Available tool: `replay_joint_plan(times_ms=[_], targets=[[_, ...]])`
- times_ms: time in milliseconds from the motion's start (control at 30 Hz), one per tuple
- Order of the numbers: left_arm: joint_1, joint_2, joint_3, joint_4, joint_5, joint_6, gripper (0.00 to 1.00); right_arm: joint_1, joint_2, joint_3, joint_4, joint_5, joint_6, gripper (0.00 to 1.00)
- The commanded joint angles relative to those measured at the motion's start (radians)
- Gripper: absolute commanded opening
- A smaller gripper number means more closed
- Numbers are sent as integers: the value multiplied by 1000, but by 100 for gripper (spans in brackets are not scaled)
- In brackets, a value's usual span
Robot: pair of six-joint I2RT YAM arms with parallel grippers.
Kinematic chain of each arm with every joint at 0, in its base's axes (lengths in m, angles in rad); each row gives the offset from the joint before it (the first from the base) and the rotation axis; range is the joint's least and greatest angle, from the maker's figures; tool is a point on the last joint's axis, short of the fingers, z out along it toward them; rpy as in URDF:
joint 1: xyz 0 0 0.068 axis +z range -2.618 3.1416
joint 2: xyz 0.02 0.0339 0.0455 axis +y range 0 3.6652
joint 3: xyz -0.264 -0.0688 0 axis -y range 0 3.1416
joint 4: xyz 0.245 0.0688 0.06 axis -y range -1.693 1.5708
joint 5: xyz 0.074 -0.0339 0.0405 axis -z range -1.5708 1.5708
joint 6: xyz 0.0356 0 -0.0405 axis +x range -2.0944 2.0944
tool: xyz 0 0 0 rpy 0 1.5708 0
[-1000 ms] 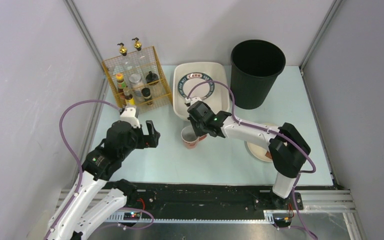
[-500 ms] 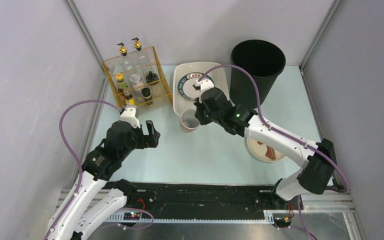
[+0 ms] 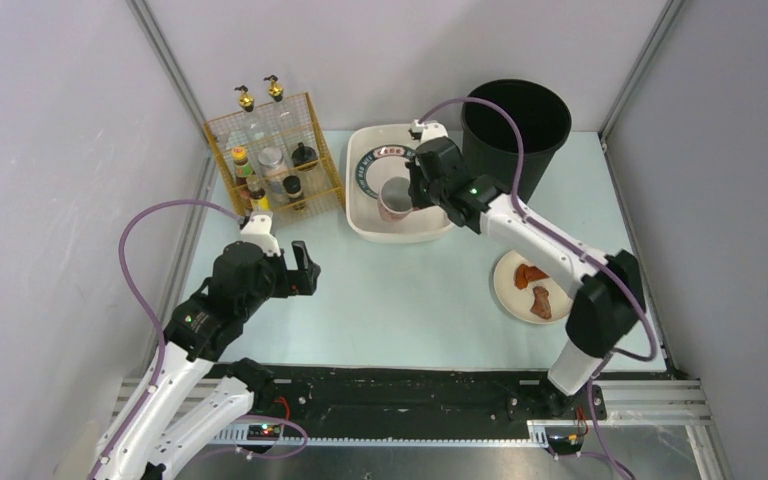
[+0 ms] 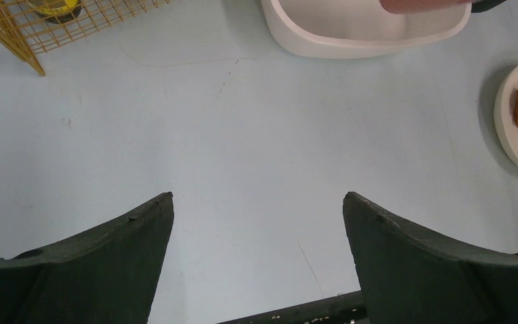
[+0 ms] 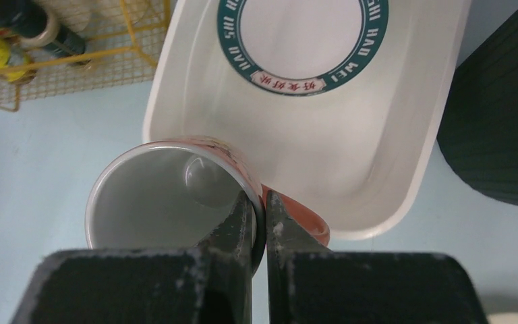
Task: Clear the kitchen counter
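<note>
— Where is the right claw [image 5: 260, 202]?
— It is over the white basin [image 3: 400, 237], which sits at the far middle of the desk [image 3: 420, 300]. The claw is clenched on the rim of a pinkish mug [image 3: 395, 198], one finger inside the wall and one outside, with the mug's mouth up. Whether the mug's base touches the basin floor cannot be told.
— What else lies in the basin?
— A white plate with a green lettered ring [image 5: 302, 34] lies in the far half, beyond the mug.
— And the left claw [image 4: 257, 197]?
— It is released, jaws wide with nothing between them. It hangs above bare desk on the left side, well apart from the basin.
— What stands around them?
— A yellow wire rack [image 3: 275, 160] of bottles and jars stands at the far left corner, just beside the basin. A black bin [image 3: 516, 115] stands at the far right, just beside the basin's other side. Toward the right edge lies a small pale plate [image 3: 510, 290] carrying brown pieces of food [image 3: 543, 300].
— Is anything in the way?
— The right arm [image 3: 540, 235] slants from its base across the desk, close by the bin's near wall. In the top view its elbow sits just right of the small pale plate. Its purple cable [image 3: 460, 105] arcs up in front of the bin's rim.
</note>
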Motion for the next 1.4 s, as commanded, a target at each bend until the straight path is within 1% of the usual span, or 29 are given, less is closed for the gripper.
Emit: replay_joint_plan(times_ms=[0,400,700,867,1133,1267,1300,1333,1367], targets=[[-4,-4,0,7,-8,-6,98,-24,95,143,78,-10,10,0],[-3,-3,1,6,-8,-5,98,-29,351,364,-7,-43,-26,0],[-3,-1,0,8,-3,-4,98,-3,513,538,-117,-50,-45,0],[-3,-2,2,8,0,-3,98,10,570,581,-160,-38,-53,0],[-3,-3,1,8,1,-2,98,15,610,593,-194,-62,-41,0],[-3,-3,1,7,0,-2,98,14,619,595,-205,-65,-37,9],[-3,-4,1,7,-2,-3,98,13,619,595,-207,-65,-33,15],[-4,-4,1,7,-2,-3,98,13,616,594,-211,-63,-31,20],[-4,-3,1,8,-2,-4,98,14,610,593,-212,-62,-28,28]])
